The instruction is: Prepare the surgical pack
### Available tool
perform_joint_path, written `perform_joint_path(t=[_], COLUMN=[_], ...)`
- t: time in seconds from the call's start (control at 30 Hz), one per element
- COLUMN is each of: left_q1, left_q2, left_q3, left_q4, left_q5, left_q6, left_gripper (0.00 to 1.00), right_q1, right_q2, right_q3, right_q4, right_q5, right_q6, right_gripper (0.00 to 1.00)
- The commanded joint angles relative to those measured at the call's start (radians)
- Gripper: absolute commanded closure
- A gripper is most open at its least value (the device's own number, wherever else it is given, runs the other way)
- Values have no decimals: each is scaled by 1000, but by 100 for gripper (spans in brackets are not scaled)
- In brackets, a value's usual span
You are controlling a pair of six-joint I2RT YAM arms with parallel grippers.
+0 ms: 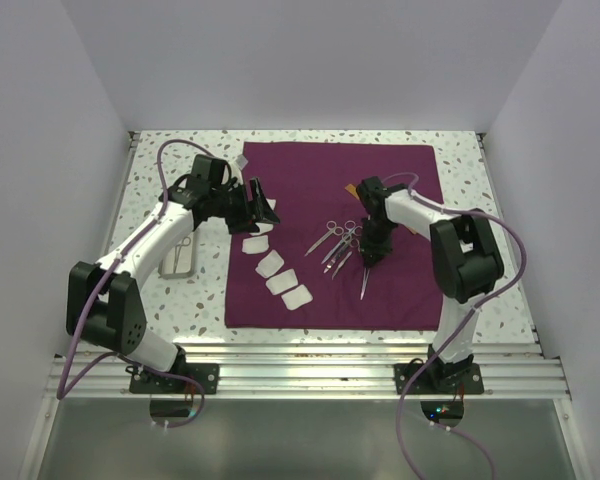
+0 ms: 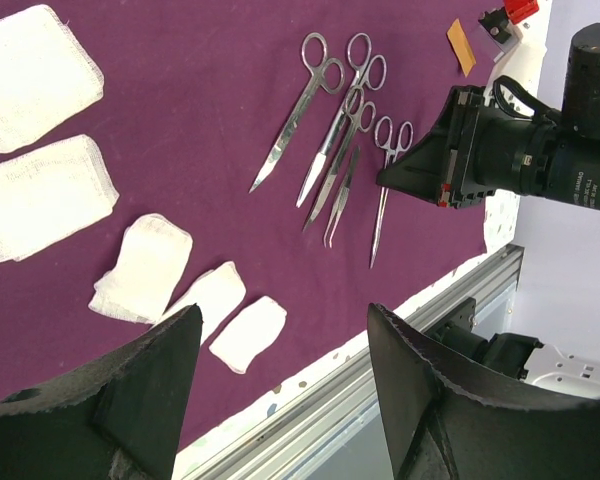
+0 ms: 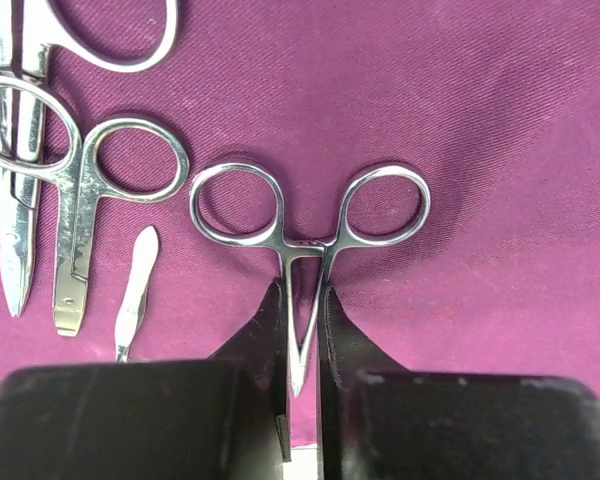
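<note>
**Right wrist view: right pincer [image 3: 302, 310] clenched on forceps [image 3: 305, 235]**

The fingers grip the forceps by the shanks, just below the ring handles. The forceps lie on the maroon cloth [image 1: 310, 180] beside the scissors [image 2: 300, 110]. The left pincer [image 2: 280, 335] stands released and holds nothing, near the gauze squares [image 1: 275, 265]. The cloth lies flat on the worktop [image 1: 160, 170].

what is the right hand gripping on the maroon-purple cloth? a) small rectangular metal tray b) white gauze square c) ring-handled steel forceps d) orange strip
c: the right wrist view shows the right hand pinching the shanks of the ring-handled steel forceps, just below the finger rings, as it lies on the maroon-purple cloth.
</note>
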Motion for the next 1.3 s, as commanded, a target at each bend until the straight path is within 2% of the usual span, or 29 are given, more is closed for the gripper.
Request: perform_joint_path(t=[0.0,0.33,0.77,0.97,1.1,1.27], left_q1=[2,2,-32,-60,-107,-158], left_q2=[-14,-1,10,41,71,124], left_q3=[-5,33,55,36,44,61], left_q4=[12,25,41,137,229,265], left_q5=[19,38,58,131,165,167], left_q6=[16,-15,-44,-120,-192,-234], left_gripper=[29,28,27,24,23,25], right_q1=[-17,-17,-15,-5,62,167], right_q2=[8,-107,-182,-237,-286,-346], right_q3=[-43,46,-29,-19,-14,20], right_q4=[20,-88,4,64,97,118], right_q5=[23,79,-36,-230,-343,-363], right_q6=[-1,-106,-173,-248,-258,-207], right_gripper=[100,100,100,100,100,100])
